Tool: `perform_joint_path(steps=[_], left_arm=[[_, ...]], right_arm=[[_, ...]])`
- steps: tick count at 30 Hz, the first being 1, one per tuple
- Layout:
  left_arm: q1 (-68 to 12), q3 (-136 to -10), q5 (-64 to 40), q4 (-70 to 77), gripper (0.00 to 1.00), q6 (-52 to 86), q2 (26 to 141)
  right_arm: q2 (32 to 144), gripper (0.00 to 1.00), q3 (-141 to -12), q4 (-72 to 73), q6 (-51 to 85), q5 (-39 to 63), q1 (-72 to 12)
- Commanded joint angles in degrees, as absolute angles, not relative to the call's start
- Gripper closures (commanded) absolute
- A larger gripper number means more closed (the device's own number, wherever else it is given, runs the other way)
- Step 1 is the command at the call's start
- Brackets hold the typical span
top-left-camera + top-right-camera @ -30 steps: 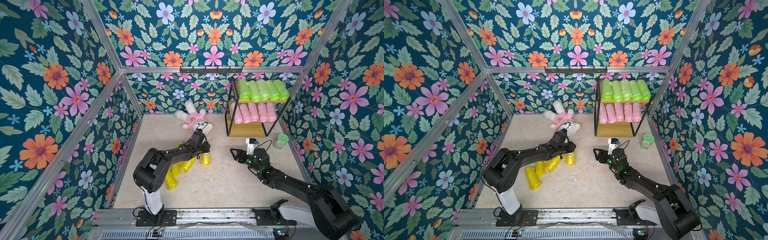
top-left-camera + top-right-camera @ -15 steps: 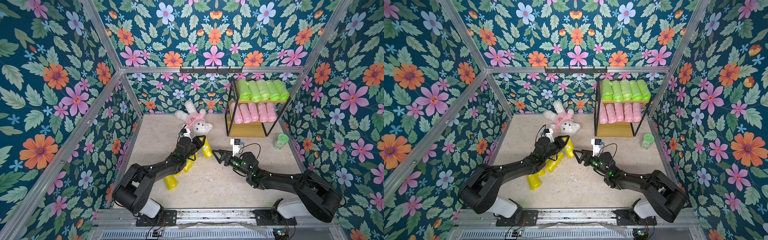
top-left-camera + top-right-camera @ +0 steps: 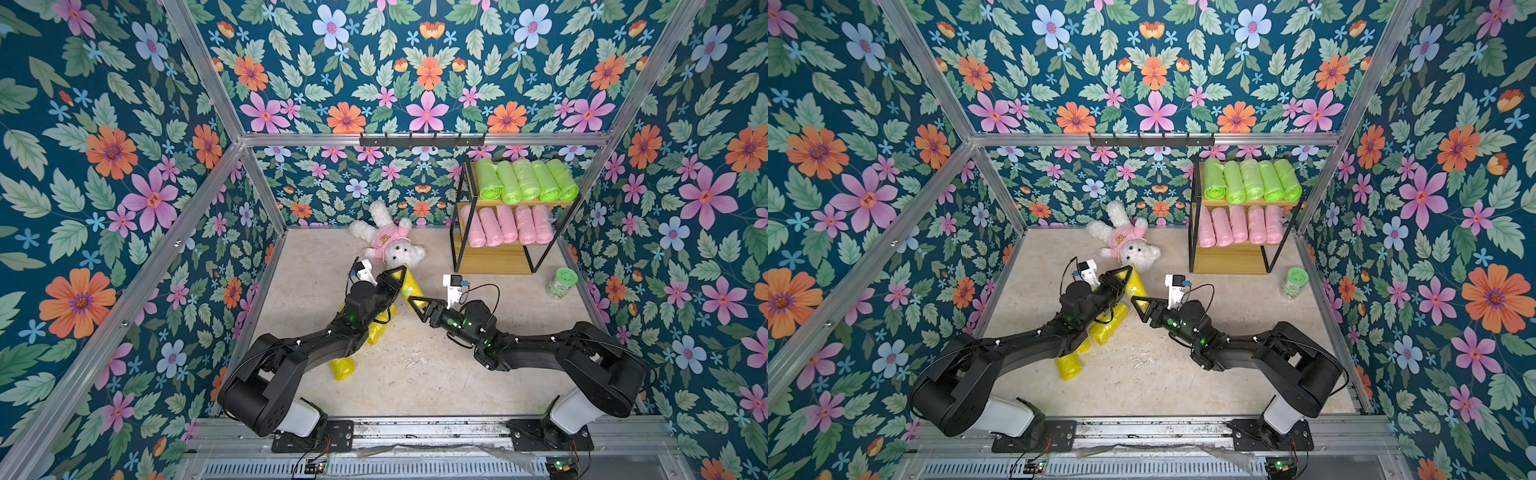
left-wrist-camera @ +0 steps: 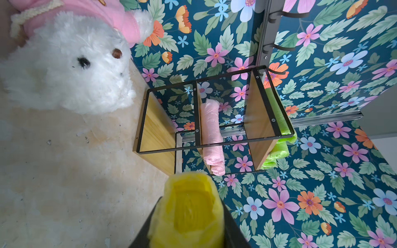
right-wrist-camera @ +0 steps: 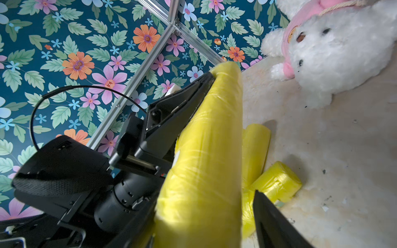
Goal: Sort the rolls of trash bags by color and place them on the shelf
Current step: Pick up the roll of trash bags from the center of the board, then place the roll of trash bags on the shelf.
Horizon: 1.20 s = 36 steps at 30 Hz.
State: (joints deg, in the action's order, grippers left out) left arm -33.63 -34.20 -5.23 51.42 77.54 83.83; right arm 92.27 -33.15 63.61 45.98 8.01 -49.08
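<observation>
The left gripper (image 3: pixel 398 279) is squeezed tight on a yellow roll (image 3: pixel 409 286) and holds it up off the floor, just in front of the white stuffed toy (image 3: pixel 397 254). The right gripper (image 3: pixel 417 304) has its jaws on both sides of the low end of that same roll. I cannot tell if they pinch it or only sit close. The toy's pink shirt has a small brown face on it. The marks on the lid of the green jar (image 3: pixel 561 282) are too small to read. Both top views show the shelf (image 3: pixel 490 259) by the back wall, with five green rolls (image 3: pixel 525 180) on the top board and five pink rolls (image 3: pixel 505 224) on the middle one. More yellow rolls on the floor (image 3: pixel 343 368) lie under the left arm. The left wrist view shows the round end of the held roll between two black fingers (image 4: pixel 231 227) and the shelf from its side. The right wrist view shows one black finger (image 5: pixel 272 219) just beside the roll.
</observation>
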Motion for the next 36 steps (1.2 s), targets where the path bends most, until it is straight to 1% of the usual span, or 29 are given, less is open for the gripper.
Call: perform_joint_path(steps=[1, 5, 7, 9, 14, 18, 25, 32, 36], left_arm=[[-33.6, -34.0, -4.5, 55.2, 0.63, 77.6, 83.6], [-33.6, -33.8, -4.4, 55.7, 0.62, 77.5, 84.1], [-33.6, -33.6, -4.4, 56.1, 0.59, 77.7, 84.3], [-33.6, -33.5, -4.0, 56.1, 0.53, 77.4, 84.4], [-33.5, -33.1, -1.8, 52.2, 0.33, 73.4, 83.0], [-33.3, -33.1, 1.1, 46.0, 0.24, 67.1, 80.3], [-31.9, -33.8, 1.5, 39.0, 0.19, 57.4, 76.8], [-30.5, -39.9, -2.7, 27.3, 0.15, 46.2, 77.5], [-28.4, -39.4, -4.4, 26.8, 0.15, 45.4, 76.8]], right_arm=[[92.4, 0.47, -33.4, 67.0, 46.8, 8.1, -49.1], [91.8, 0.6, -33.1, 66.5, 46.2, 7.5, -49.2], [91.4, 0.65, -32.9, 66.3, 45.7, 7.2, -49.1], [90.8, 0.66, -32.6, 65.2, 45.0, 6.7, -48.9], [88.6, 0.66, -29.8, 63.3, 44.1, 6.9, -46.2], [86.0, 0.66, -26.1, 59.4, 41.6, 7.5, -42.7], [81.9, 0.66, -20.0, 50.6, 35.5, 5.5, -34.7], [82.2, 0.66, -18.6, 51.3, 36.1, 4.8, -24.5], [84.5, 0.66, -21.0, 53.1, 36.0, 1.8, -22.4]])
